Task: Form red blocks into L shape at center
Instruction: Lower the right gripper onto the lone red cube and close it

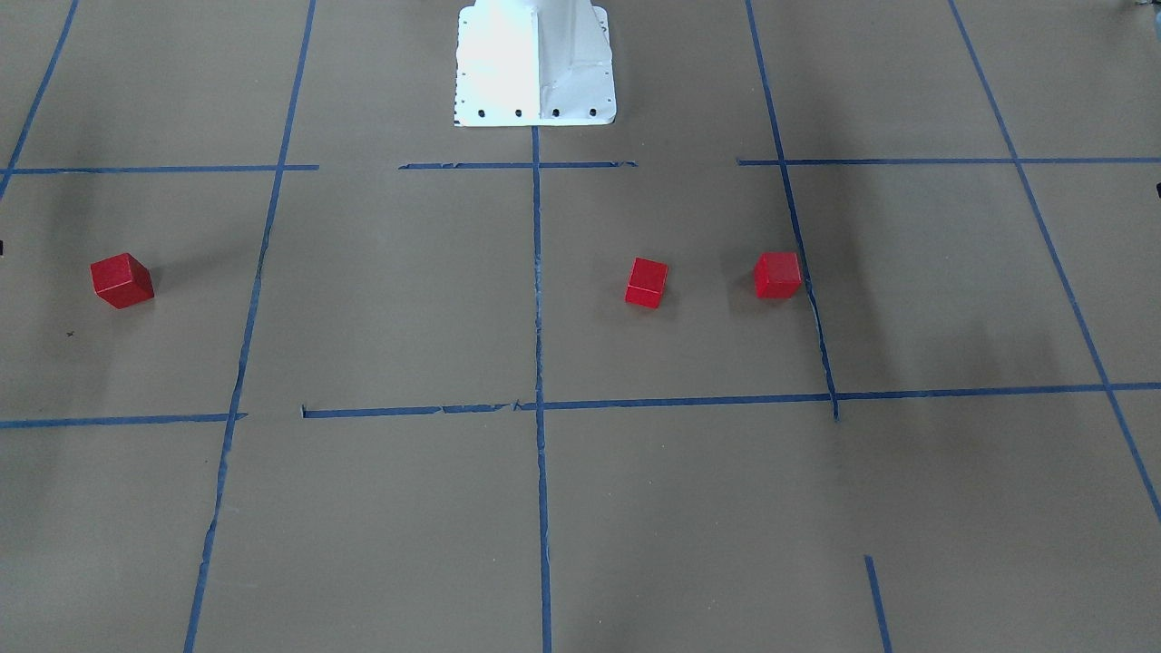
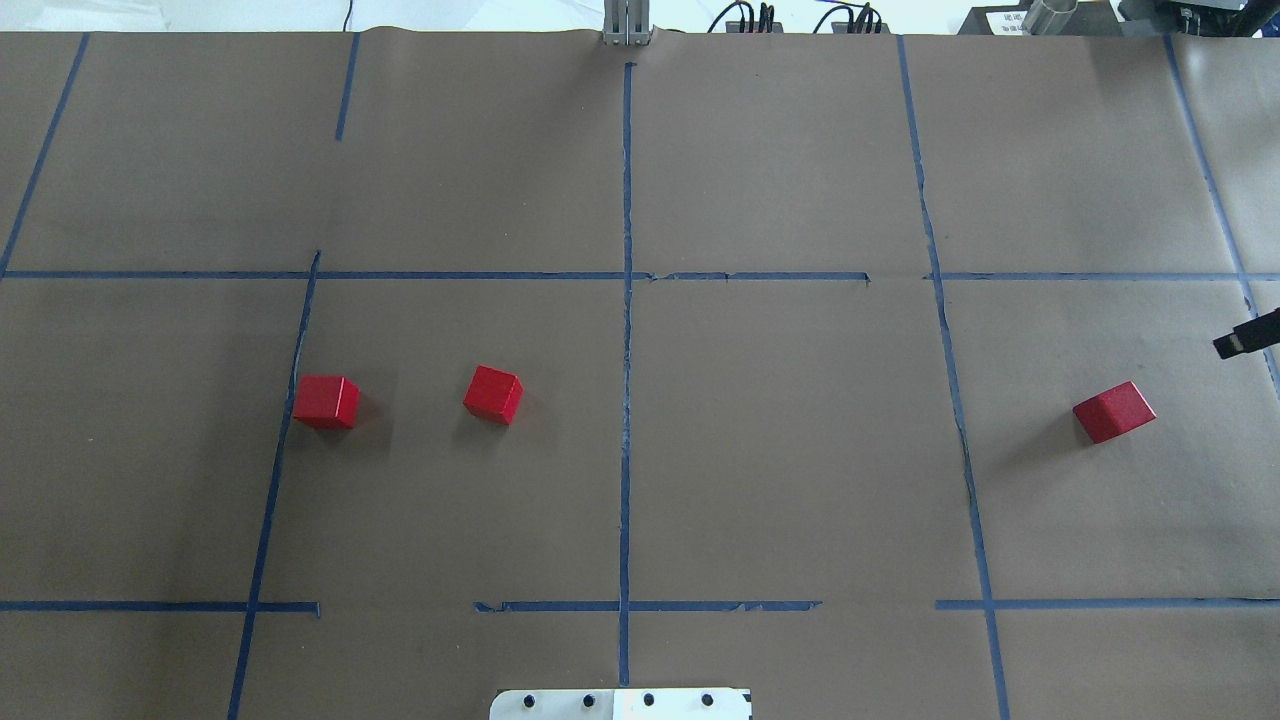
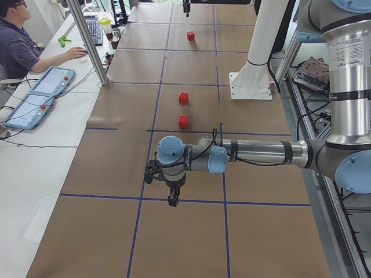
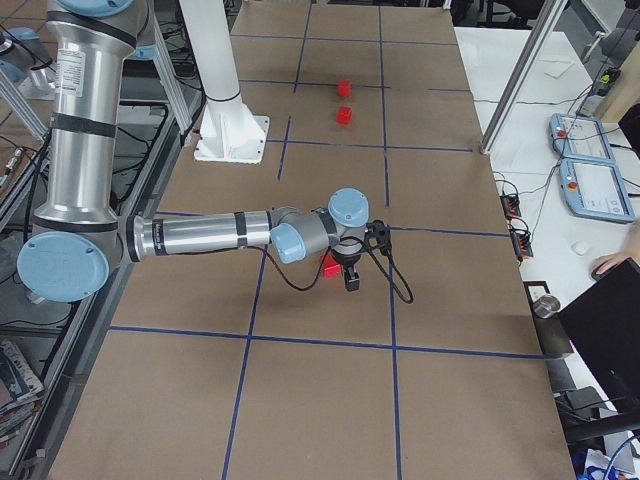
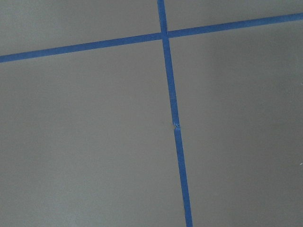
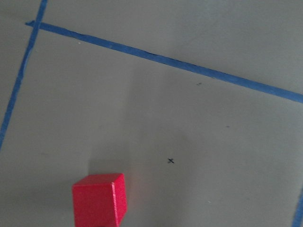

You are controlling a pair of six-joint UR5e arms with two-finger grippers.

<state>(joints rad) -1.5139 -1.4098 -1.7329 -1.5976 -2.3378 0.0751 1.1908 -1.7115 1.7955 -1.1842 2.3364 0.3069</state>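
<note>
1. I see three red cubes on the brown worktop (image 2: 780, 150), all apart from each other, with no L shape formed.
2. The left block (image 2: 326, 402) sits inside the centre (image 2: 780, 450), just beside the tape line (image 2: 275, 480) that closes the centre on the left.
3. The middle block (image 2: 493, 394) is also in the left half of the centre, to the right of the left block, with a clear gap between them.
4. The right block (image 2: 1113, 411) lies outside the centre, in the next cell to the right, well apart from the other two.
5. The right claw (image 4: 351, 280) hangs well above the worktop, just beside the right block. Its wrist camera has this block at the bottom edge of the view. I cannot tell how wide the claw is; only a dark tip shows overhead.
6. The left claw (image 3: 172, 200) hangs over bare paper to the left of the centre, near a tape crossing and apart from the left block. I see it only from the side, so I cannot tell its width.
7. The white base (image 2: 620, 703) stands at the near edge, in line with the centre's middle tape.
</note>
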